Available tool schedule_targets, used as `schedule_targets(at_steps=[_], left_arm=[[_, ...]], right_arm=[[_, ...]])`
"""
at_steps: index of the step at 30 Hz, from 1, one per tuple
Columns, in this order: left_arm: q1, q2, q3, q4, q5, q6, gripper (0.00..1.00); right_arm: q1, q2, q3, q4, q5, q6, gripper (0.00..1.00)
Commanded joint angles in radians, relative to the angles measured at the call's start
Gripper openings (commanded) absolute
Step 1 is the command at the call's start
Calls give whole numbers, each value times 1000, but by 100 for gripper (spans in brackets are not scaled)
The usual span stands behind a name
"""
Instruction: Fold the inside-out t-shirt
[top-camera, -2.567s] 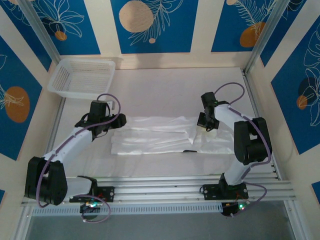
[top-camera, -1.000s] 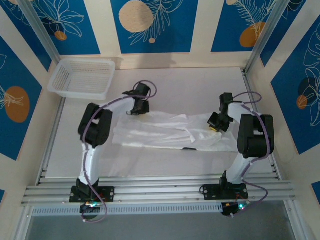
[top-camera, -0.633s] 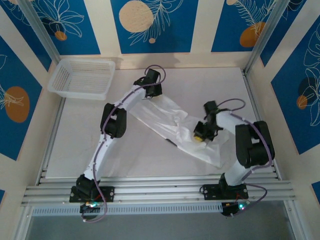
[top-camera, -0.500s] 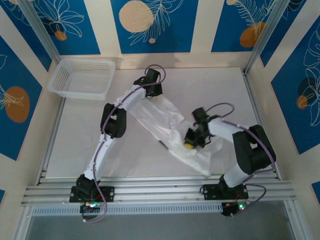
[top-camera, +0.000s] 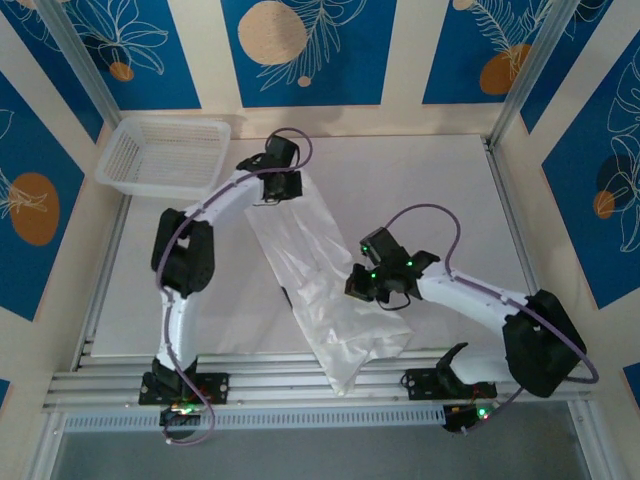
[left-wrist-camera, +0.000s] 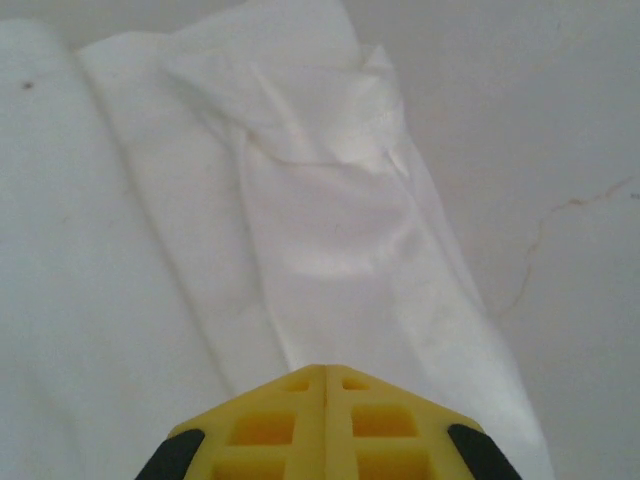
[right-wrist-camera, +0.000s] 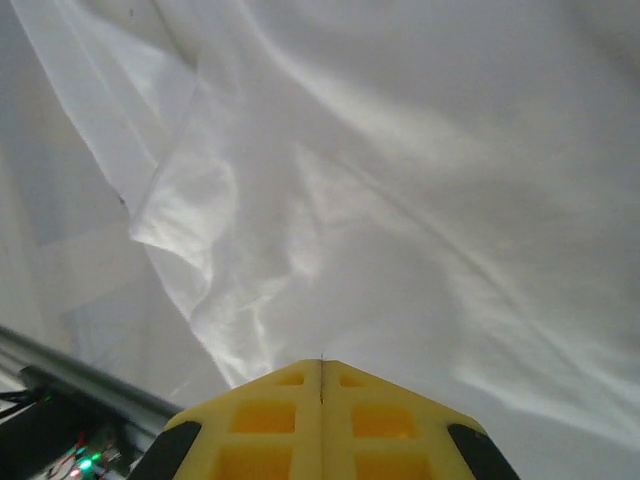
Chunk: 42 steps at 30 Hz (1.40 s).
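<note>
Two grips on one strip. The t-shirt (top-camera: 318, 285) lies as a long band on the table (top-camera: 450, 190). Its long axis runs diagonally from far-left of centre to the near edge, and the near end overhangs the rail (top-camera: 250, 372). Your left gripper (top-camera: 272, 190) is at the far end. Your right gripper (top-camera: 362, 287) is at the band's right edge about midway, so it's nearer the loose half.

The left wrist view shows the fingers (left-wrist-camera: 290, 385) pressed together with cloth running straight out from the tips, so they're clamped on it. On the right wrist, the fingers (right-wrist-camera: 355, 385) are together too, and the creases lead in, so I read that as a pinch. The top view gives you the overhang; the wrists give the folds.
</note>
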Motion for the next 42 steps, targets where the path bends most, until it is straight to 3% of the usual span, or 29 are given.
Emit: schedule_targets(at_steps=[1, 4, 13, 17, 22, 25, 28, 30, 34, 35, 38, 42], left_arm=[[17, 21, -84, 14, 12, 34, 0], [19, 93, -29, 4, 48, 34, 0], [36, 355, 217, -84, 12, -88, 0], [57, 519, 393, -134, 93, -211, 0], [62, 722, 704, -98, 172, -323, 0], [85, 827, 871, -2, 198, -393, 0], [116, 866, 892, 217, 247, -471, 0], [132, 862, 895, 318, 249, -484, 0], [149, 777, 898, 341, 245, -404, 0], [151, 739, 892, 330, 248, -365, 3], [156, 579, 795, 327, 282, -277, 25], [159, 230, 374, 492, 315, -236, 41]], right_arm=[[4, 0, -27, -62, 83, -98, 0], [4, 20, -36, -28, 72, -117, 0], [19, 109, -7, 19, 102, -96, 0], [39, 172, -4, 67, 202, -21, 0], [43, 283, 40, 166, 183, 25, 0], [40, 373, 103, 217, 143, 30, 0], [45, 486, 166, 304, 82, 61, 0], [56, 572, 206, 391, 35, 111, 0], [64, 666, 302, 447, -34, 156, 0], [65, 657, 323, 426, -32, 151, 0], [81, 555, 335, 367, 16, 99, 0], [123, 334, 242, 294, 165, 29, 5]])
